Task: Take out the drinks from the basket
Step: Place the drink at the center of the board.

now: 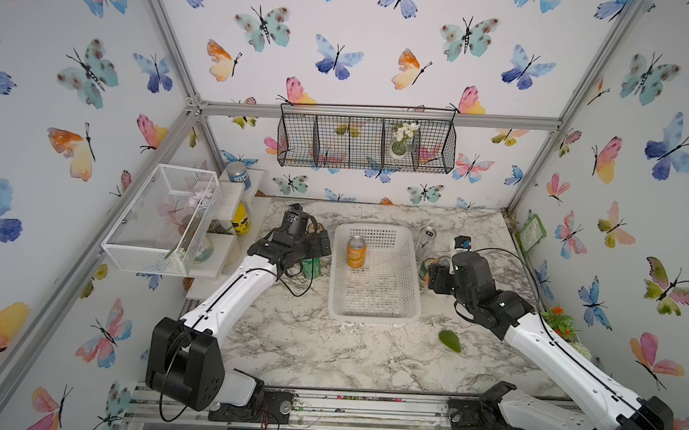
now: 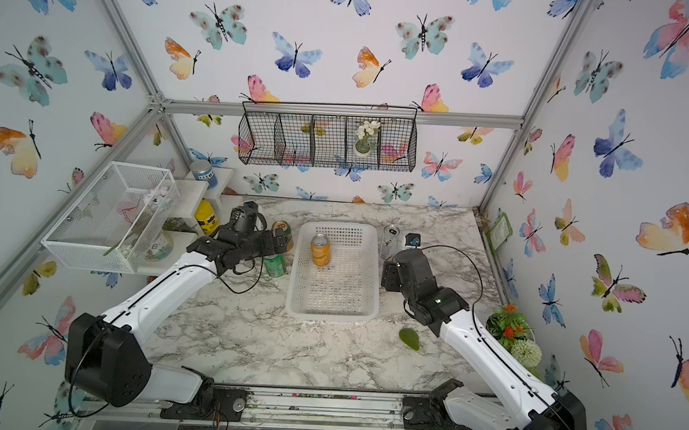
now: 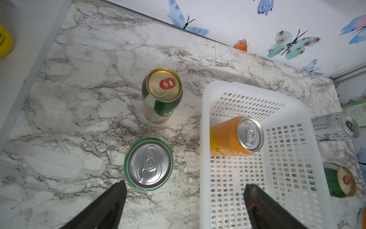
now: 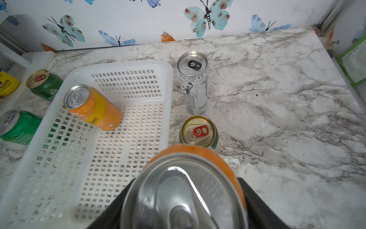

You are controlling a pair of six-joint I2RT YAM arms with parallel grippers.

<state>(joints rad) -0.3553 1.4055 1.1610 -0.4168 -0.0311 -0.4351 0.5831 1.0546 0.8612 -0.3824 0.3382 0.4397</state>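
The white basket point(image 1: 372, 316) sits mid-table with one orange can point(image 1: 356, 252) upright inside near its far left corner. My right gripper point(image 4: 184, 196) is shut on a second orange can point(image 4: 198, 156), just past the basket's right rim. Beyond it stand a dark green gold-topped can point(image 4: 198, 131) and a slim silver-white can point(image 1: 425, 242). Left of the basket stand a bright green can point(image 3: 148, 163) and another dark green can point(image 3: 161, 95). My left gripper point(image 3: 186, 184) hangs open and holds nothing, one finger beside the bright green can and the other over the basket.
A green leaf point(image 1: 449, 341) lies on the marble near the basket's front right. A yellow jar point(image 1: 241, 218), a blue canister point(image 1: 237, 174) and a white wire mesh box point(image 1: 160, 218) crowd the left shelf. A black wire basket point(image 1: 365, 142) hangs on the back wall. Plants point(image 2: 509, 323) stand at the right edge.
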